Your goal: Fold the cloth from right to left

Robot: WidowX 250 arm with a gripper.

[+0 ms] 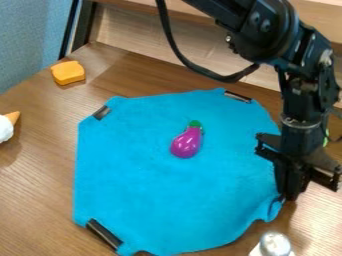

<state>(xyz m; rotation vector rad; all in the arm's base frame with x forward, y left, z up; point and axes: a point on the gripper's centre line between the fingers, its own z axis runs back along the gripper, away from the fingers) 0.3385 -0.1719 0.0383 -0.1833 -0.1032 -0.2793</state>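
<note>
Camera view: we have the cloth (150,187) spread under the eggplant (186,142), the gripper (288,198) right of the eggplant, 2 fingers nearly together, apparently pinching cloth edge; we judge this the grasp, next lifting that edge leftward over the eggplant.

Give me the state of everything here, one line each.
Claw, closed on the cloth's right edge
Cloth, spread out, not folded over, rippled at lower right
Eggplant, lying on the cloth
Ice cream cone, lying on its side
Orange block, resting on the table
Silver-topped bottle, top on, partly out of view
</note>
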